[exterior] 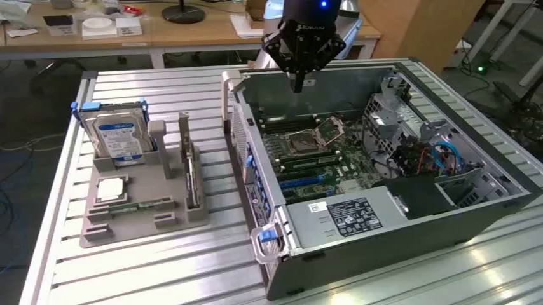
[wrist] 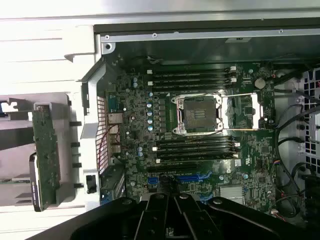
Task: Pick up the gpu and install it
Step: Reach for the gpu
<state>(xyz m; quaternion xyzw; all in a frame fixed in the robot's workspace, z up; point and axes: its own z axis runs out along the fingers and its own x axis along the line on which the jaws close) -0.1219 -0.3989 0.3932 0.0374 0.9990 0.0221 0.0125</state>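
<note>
The gpu (exterior: pixel 189 173) stands on its edge in a slot of the grey holder (exterior: pixel 144 219) on the exterior view's left, a thin green board with a dark face. The wrist view catches it beside the case as a long green board (wrist: pixel 46 152). My gripper (exterior: pixel 298 88) hangs over the inside of the open computer case (exterior: pixel 398 235), well away from the gpu, with its black fingers together and nothing between them. In the wrist view the fingers (wrist: pixel 162 212) point down over the motherboard (wrist: pixel 200 150), near the blue slots (wrist: pixel 192 177).
The holder also carries a silver hard drive (exterior: pixel 119 136), a processor chip (exterior: pixel 111 189) and a narrow memory stick (exterior: pixel 136 206). Inside the case are the open processor socket (exterior: pixel 306 141), cables (exterior: pixel 428 155) and a drive cage. A desk stands behind the slatted table.
</note>
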